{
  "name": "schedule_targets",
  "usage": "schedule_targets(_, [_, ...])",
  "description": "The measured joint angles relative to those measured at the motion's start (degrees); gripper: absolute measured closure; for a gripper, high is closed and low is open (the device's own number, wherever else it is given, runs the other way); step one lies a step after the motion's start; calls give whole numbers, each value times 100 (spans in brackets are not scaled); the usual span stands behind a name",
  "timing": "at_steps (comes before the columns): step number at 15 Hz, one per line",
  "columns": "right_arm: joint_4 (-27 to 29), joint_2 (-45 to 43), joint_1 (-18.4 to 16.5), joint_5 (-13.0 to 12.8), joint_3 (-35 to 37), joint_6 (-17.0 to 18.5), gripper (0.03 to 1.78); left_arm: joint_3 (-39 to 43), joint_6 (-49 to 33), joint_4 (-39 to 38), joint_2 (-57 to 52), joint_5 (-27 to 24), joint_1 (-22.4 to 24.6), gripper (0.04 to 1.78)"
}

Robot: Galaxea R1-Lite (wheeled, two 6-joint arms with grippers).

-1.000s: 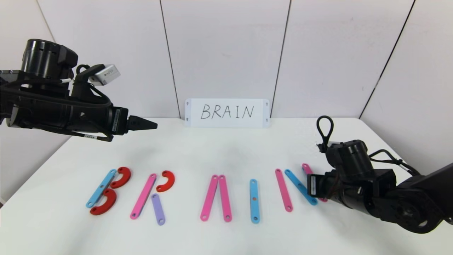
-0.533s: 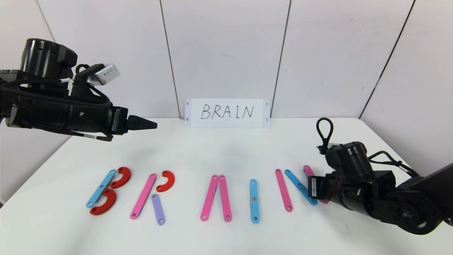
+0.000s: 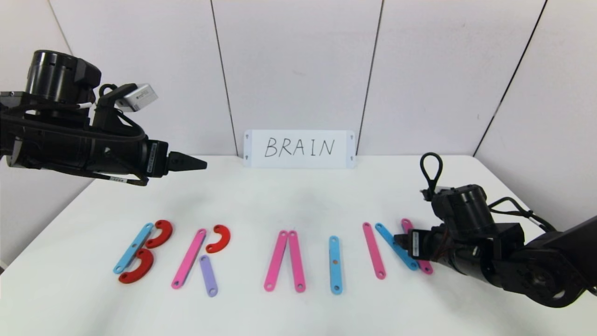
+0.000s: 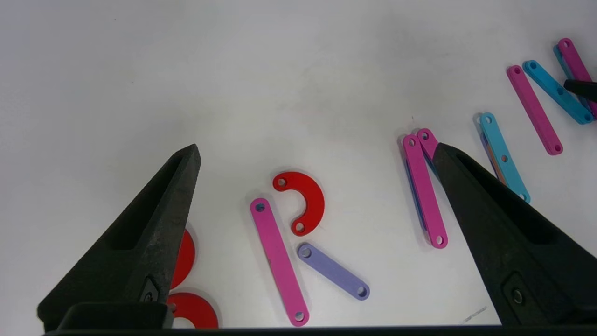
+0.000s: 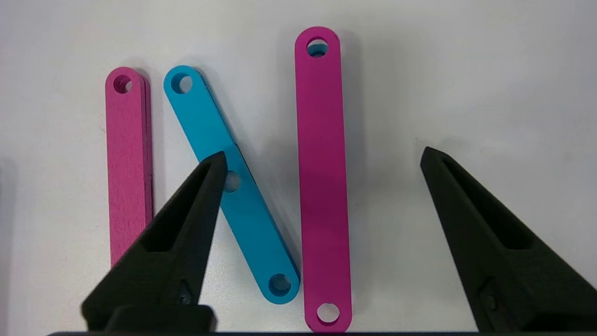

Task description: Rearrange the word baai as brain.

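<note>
The plastic letters lie in a row on the white table [image 3: 298, 196]. A blue strip [image 3: 133, 247] and two red curves [image 3: 160, 233] form a B. A pink strip [image 3: 189, 258], a red curve [image 3: 220, 238] and a purple strip [image 3: 208, 275] form an R. Then come two pink strips [image 3: 276, 260], a blue strip [image 3: 335, 264], and a pink [image 3: 374, 250], blue [image 3: 392, 242] and pink strip [image 3: 406, 225]. My right gripper [image 3: 399, 240] is open and empty, low over that last group, straddling the pink strip [image 5: 322, 186] beside the blue one [image 5: 242, 210]. My left gripper [image 3: 200, 164] is open and empty, high at the back left.
A white card [image 3: 299, 148] with handwritten "BRAIN" leans against the back wall. The table's left edge lies well away from the letters. The right arm's body covers the table's right front corner.
The right gripper has shifted, so its fingertips now show over the blue strip at the right end and more of the last pink strip is uncovered. The left arm has not moved.
</note>
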Motion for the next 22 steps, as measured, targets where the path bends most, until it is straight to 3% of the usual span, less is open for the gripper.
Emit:
schedule_targets(3, [20, -111, -38, 2, -108, -35, 11, 2, 0, 0, 0, 0, -1, 8])
schedule_targets(5, [94, -216, -105, 72, -282, -121, 7, 7, 0, 0, -2, 0, -1, 8])
schedule_targets(7, [322, -347, -155, 155, -528, -422, 7, 7, 0, 0, -4, 2, 0, 8])
schedule_targets(9, [837, -560, -184, 461, -885, -689, 7, 5, 0, 0, -17, 2, 0, 8])
schedule_targets(12, [1959, -1081, -256, 1119, -1459, -992, 7, 41, 0, 9, -113, -4, -1, 8])
schedule_targets(14, [2536, -1575, -284, 1337, -1630, -1069, 7, 105, 0, 4, -216, 7, -12, 8])
schedule_targets(17, [2884, -2517, -297, 1408, -1564, -1096, 7, 346, -9, 37, -584, 33, -15, 8])
schedule_targets(22, [3129, -4309, -278, 1419, -867, -1143, 7, 1213, -17, 384, -1792, 57, 33, 8])
